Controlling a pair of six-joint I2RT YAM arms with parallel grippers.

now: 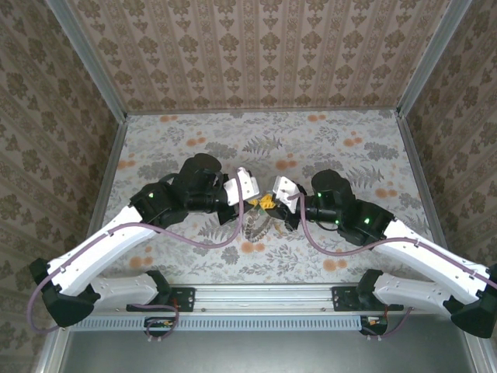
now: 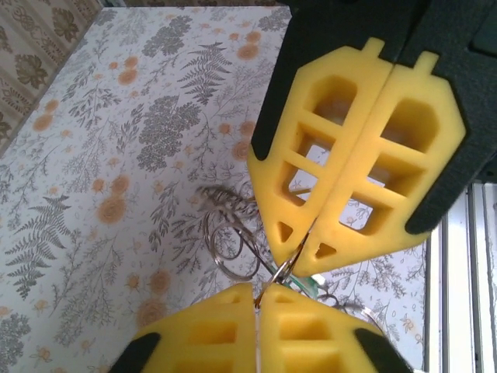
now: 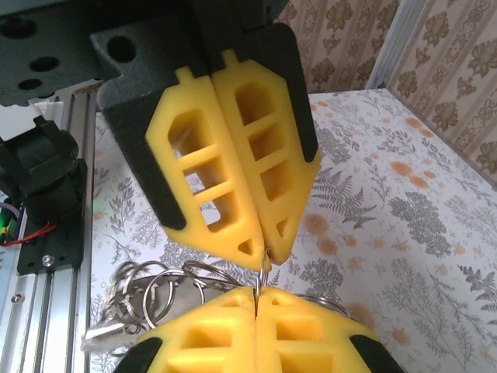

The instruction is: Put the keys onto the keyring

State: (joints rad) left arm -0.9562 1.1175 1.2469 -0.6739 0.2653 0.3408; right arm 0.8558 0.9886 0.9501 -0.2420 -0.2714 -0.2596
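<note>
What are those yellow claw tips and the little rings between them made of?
The yellow fingers look like matte plastic, maybe printed: dull surface, lattice cut-outs. The rings look like thin steel wire: silvery, glinting loops.

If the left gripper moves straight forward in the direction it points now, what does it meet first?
Most likely the right gripper: the left gripper stands almost tip to tip with it, both shut on the wire ring between them. Depth is hard to judge, so it may slide just past.
</note>
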